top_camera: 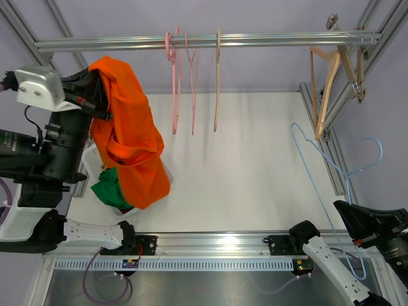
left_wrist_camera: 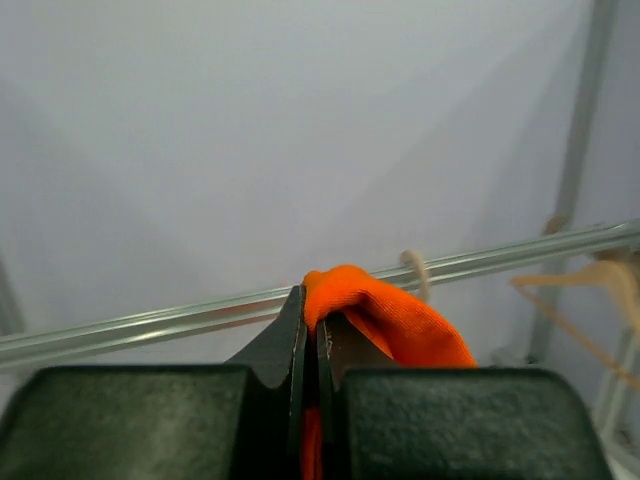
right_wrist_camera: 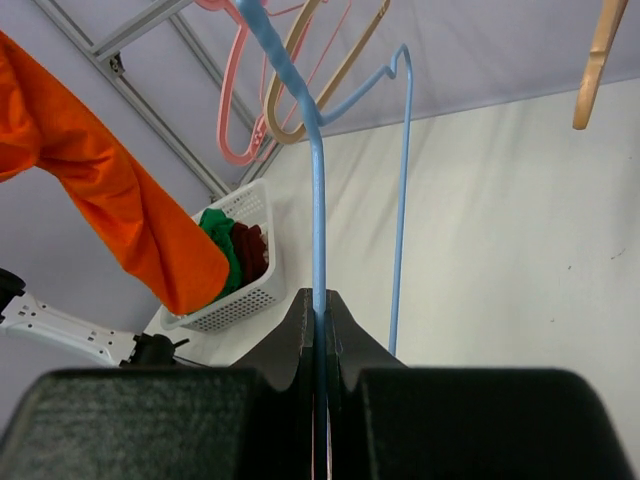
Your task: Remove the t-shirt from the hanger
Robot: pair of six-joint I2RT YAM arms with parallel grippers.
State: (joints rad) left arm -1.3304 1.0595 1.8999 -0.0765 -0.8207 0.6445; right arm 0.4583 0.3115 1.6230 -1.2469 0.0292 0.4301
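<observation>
White table (top_camera: 255, 166) under a metal rail (top_camera: 255, 41) that crosses the far end of the work cell. At the left, the left gripper (left_wrist_camera: 310, 300) is clamped tight on a fold of the orange t-shirt (top_camera: 131, 140), which bunches up over its fingertips in the wrist view. The shirt drapes down from there over a white basket (right_wrist_camera: 225, 312) holding a green garment (top_camera: 108, 191) and a dark red one (right_wrist_camera: 250, 250). At the right edge of the table, well apart from the shirt, the right gripper (right_wrist_camera: 322, 298) is closed on the wire of a light blue hanger (right_wrist_camera: 318, 220), whose hook end points right, away from the table. Two pink hangers (top_camera: 173, 89) and a slim wooden hanger (top_camera: 217, 83) hang from the rail between the two arms, just beside the shirt's right side. More wooden hangers (top_camera: 328, 83) hang on the frame at the far right. The table between the shirt and the blue hanger is bare white surface.
</observation>
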